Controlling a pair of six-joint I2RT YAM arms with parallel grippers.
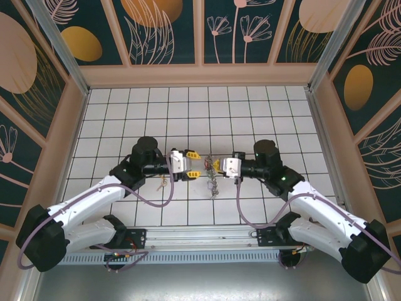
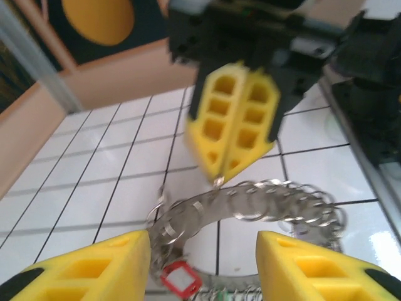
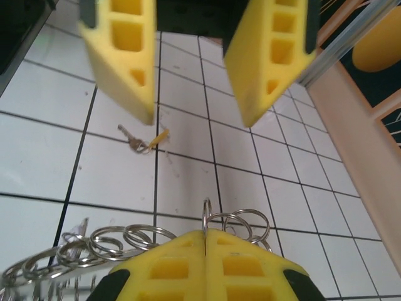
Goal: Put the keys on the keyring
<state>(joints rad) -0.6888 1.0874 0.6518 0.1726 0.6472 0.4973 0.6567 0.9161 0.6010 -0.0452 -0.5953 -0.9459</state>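
Right claw [image 3: 205, 234] tight on keyring [image 3: 106, 244]

No legible text, label, brand, number or sign stands on any surface. The yellow pads of the left claw [image 2: 203, 266] and the right claw [image 2: 220, 174] are blank. The keyring [image 2: 269, 204] at the tip of the right claw shows no readable stamping, and the red tag [image 2: 180, 278] between the left claw's fingers is too blurred to read. The tiled bench [image 1: 250, 106] beyond both claws has grid lines only. The wall panels [image 1: 166, 31] have plant and disc patterns, no lettering.
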